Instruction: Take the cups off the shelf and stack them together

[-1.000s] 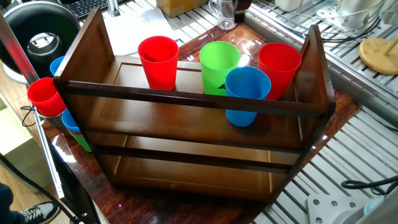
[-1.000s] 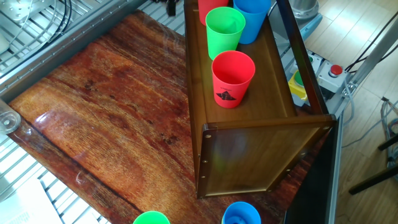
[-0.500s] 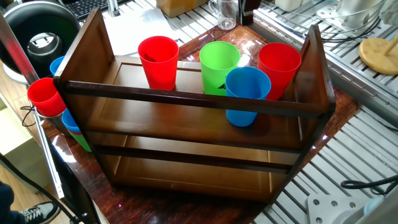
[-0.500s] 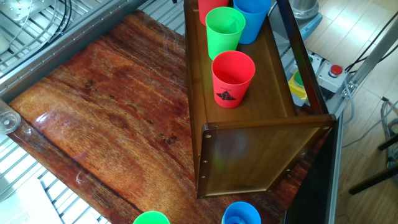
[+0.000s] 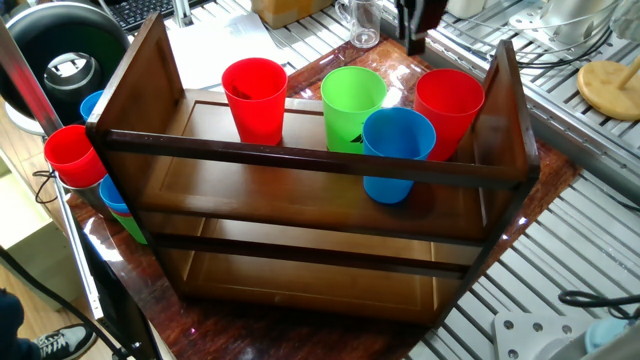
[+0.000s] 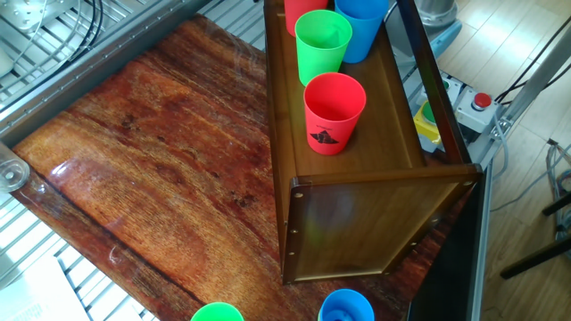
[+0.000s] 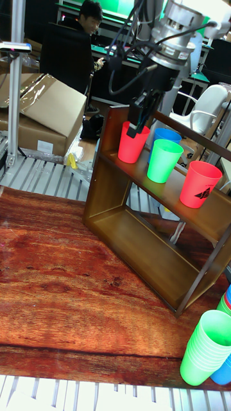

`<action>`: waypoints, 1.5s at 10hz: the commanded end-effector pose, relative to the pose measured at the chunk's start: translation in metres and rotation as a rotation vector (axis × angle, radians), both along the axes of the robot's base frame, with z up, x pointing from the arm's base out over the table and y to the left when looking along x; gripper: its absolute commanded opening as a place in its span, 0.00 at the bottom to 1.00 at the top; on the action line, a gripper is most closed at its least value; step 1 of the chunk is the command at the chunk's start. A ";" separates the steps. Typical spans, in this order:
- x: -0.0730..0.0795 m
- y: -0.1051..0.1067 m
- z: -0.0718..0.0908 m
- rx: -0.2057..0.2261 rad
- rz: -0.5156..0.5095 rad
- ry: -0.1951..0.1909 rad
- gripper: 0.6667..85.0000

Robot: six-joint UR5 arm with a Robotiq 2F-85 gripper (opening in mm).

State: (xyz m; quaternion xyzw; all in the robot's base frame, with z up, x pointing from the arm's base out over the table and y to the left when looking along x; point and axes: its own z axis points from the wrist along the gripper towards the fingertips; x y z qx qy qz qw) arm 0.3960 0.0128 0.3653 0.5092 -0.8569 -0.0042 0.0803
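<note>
Four cups stand on the top tier of the dark brown shelf [image 5: 310,160]: a red cup [image 5: 255,98] at the left, a green cup [image 5: 352,100], a blue cup [image 5: 398,152] in front, and a red cup [image 5: 449,108] at the right. The other fixed view shows a black mark on the nearest red cup [image 6: 335,111]. My gripper [image 7: 136,125] hangs just above the rim of the end red cup [image 7: 133,144], open, with nothing between its fingers. In one fixed view the gripper [image 5: 418,38] shows only at the top edge, behind that right red cup.
Separate upright stacks of nested red, blue and green cups [image 5: 75,155] stand beside the shelf's left panel. A glass mug [image 5: 365,22] stands behind the shelf. Cardboard boxes [image 7: 45,109] sit beyond the table.
The gripper has moved sideways at the top edge of one fixed view, toward the right red cup. No cup has moved.
</note>
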 end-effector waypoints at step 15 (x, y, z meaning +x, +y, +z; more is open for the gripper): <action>-0.018 0.006 -0.025 0.057 -0.006 -0.011 0.37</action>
